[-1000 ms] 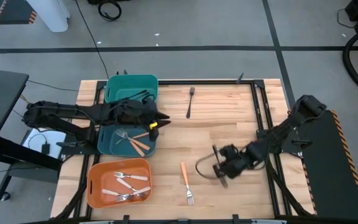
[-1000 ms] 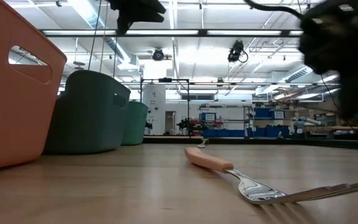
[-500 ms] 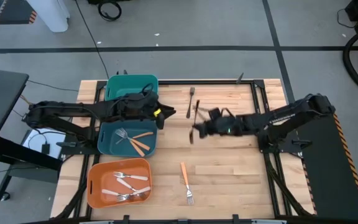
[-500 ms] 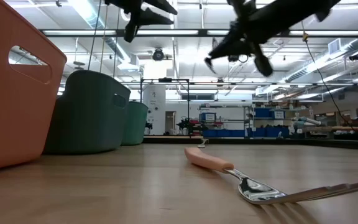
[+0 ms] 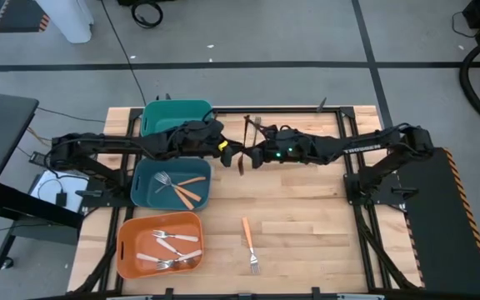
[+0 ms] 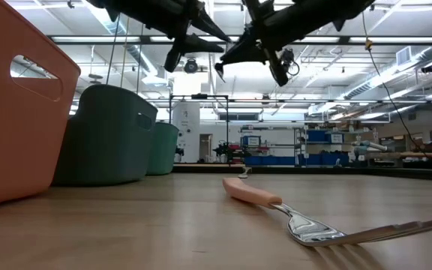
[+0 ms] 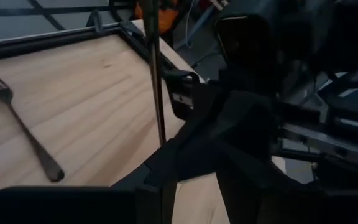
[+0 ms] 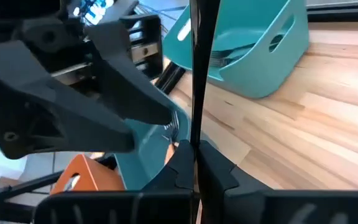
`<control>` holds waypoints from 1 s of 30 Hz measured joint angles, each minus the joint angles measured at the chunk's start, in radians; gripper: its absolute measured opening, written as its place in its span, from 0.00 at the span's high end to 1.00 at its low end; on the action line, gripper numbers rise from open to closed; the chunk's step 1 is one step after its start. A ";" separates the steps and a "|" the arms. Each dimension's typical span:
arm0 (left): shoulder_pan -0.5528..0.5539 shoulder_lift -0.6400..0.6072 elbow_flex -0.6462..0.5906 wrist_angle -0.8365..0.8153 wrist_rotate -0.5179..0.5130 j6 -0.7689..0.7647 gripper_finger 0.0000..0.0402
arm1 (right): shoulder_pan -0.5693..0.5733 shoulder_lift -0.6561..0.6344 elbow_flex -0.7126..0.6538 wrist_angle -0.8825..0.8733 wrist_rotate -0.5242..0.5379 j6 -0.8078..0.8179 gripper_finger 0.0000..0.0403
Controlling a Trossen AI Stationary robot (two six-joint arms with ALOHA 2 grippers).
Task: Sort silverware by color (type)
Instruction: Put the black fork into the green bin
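1. We see the right gripper (image 5: pixel 252 156) squeezed shut on a thin black fork (image 5: pixel 244 143), held up in the air over the middle of the table, near the far side.
2. We see the left gripper (image 5: pixel 227 152) just beside it, its fingers spread apart and holding nothing.
3. We think the thin black fork is light, stiff and smooth, so it could slip or twist. A hold near the middle of its thin handle looks best to us.
4. Another dark fork (image 5: pixel 257 125) lies flat on the pale wooden table (image 5: pixel 307 217), far side, near the middle.
5. A fork with an orange handle and shiny silver prongs (image 5: pixel 250 244) lies on the near side of the table.
6. On the left stand three smooth plastic bins with rounded corners: a far teal bin (image 5: pixel 152 112), a middle teal bin (image 5: pixel 140 198) with orange-handled pieces, and a near orange bin (image 5: pixel 125 250) with cream-handled silver forks.
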State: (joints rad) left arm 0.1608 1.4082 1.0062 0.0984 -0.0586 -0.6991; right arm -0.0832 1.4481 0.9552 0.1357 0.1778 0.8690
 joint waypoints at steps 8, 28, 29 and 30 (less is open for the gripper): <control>0.006 0.032 0.001 0.003 0.002 0.002 0.72 | 0.019 0.086 0.072 -0.062 -0.041 -0.004 0.98; 0.063 -0.021 0.069 -0.168 0.053 0.080 0.72 | 0.017 0.014 0.077 -0.113 0.038 -0.009 0.98; 0.064 -0.016 0.069 -0.167 0.055 0.077 0.72 | 0.020 0.022 0.077 -0.101 0.035 -0.008 0.98; 0.068 -0.014 0.067 -0.173 0.056 0.077 0.72 | 0.023 0.026 0.077 -0.102 0.028 -0.009 0.98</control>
State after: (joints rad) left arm 0.2289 1.3940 1.0732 -0.0750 -0.0023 -0.6224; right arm -0.0600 1.4741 1.0319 0.0334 0.2060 0.8604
